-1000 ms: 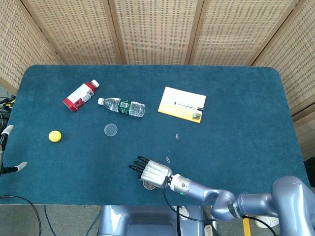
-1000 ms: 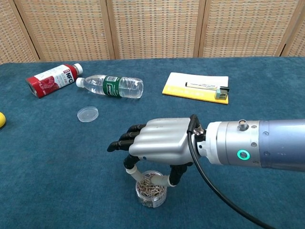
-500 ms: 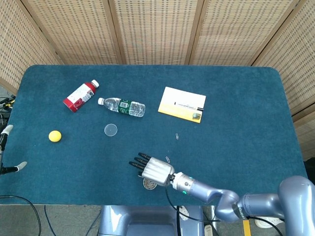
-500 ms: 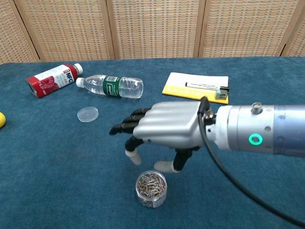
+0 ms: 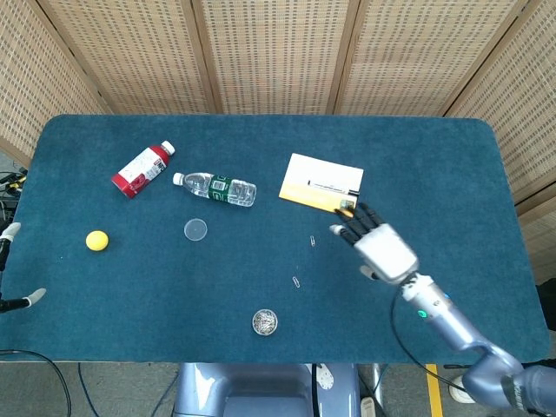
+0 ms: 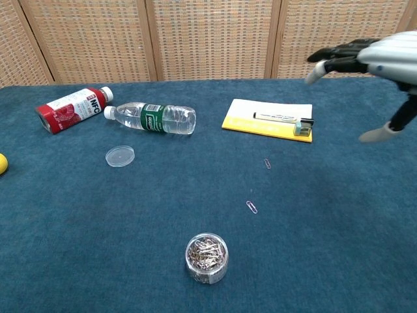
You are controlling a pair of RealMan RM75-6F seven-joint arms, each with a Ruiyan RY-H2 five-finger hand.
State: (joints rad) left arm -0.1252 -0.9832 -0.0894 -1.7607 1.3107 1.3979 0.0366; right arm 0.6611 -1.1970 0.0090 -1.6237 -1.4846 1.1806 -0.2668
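Head view: right hand (image 5: 380,248), right of centre, raised above the table (image 5: 452,165) with fingers spread, grasping nothing; its fingertips lie near the lower corner of the yellow notepad (image 5: 320,185). The jar of paper clips (image 5: 264,322) stands uncapped at lower centre, well apart from the hand. Two loose paper clips (image 5: 296,281) lie between them. The left hand's fingertips appear at the left edge.

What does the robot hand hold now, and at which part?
Nothing. The right robot hand hangs open above the table, fingers spread, near the yellow notepad; the jar of paper clips stands alone.
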